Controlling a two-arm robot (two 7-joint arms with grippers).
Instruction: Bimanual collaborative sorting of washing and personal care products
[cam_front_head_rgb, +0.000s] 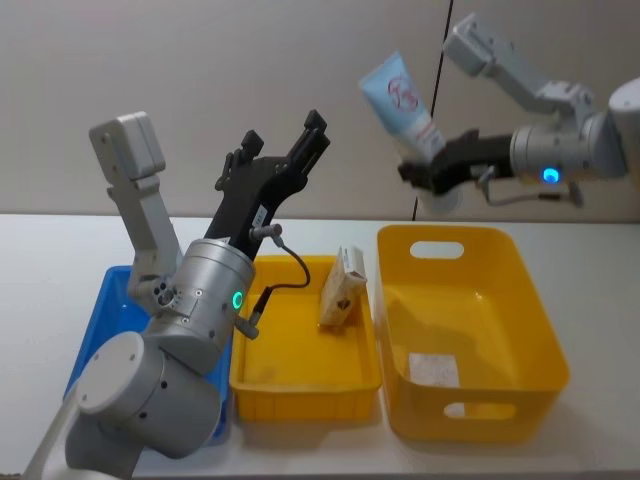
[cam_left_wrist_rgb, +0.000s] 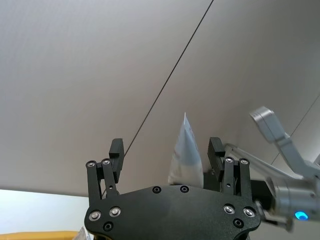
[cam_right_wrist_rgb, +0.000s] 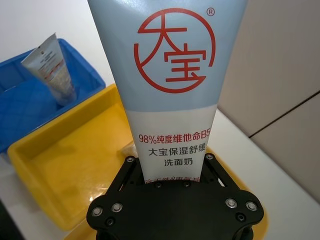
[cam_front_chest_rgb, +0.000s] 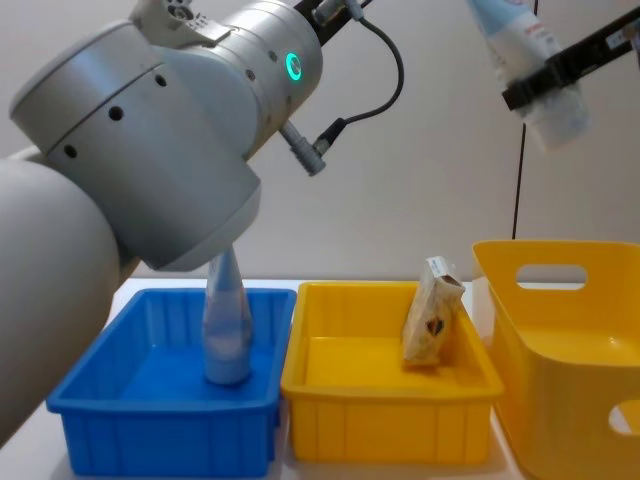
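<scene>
We find the right gripper (cam_front_head_rgb: 428, 172) clamped on a pale blue facial-cleanser tube (cam_front_head_rgb: 400, 102) held high behind the large yellow bin (cam_front_head_rgb: 520, 300), the left gripper (cam_front_head_rgb: 285, 150) spread empty toward it: apparently a move to that bin, requiring the right to let go there.

A robot test lab or staged workstation rather than a home. A plain white desk (cam_front_head_rgb: 40, 250) stands against a bare beige panelled wall (cam_front_head_rgb: 150, 60) with one thin dark seam. On the desk, a shallow yellow plastic bin (cam_front_head_rgb: 300, 385) sits between a blue plastic bin (cam_front_chest_rgb: 160, 440) and a deeper yellow plastic tub (cam_front_head_rgb: 540, 330).
</scene>
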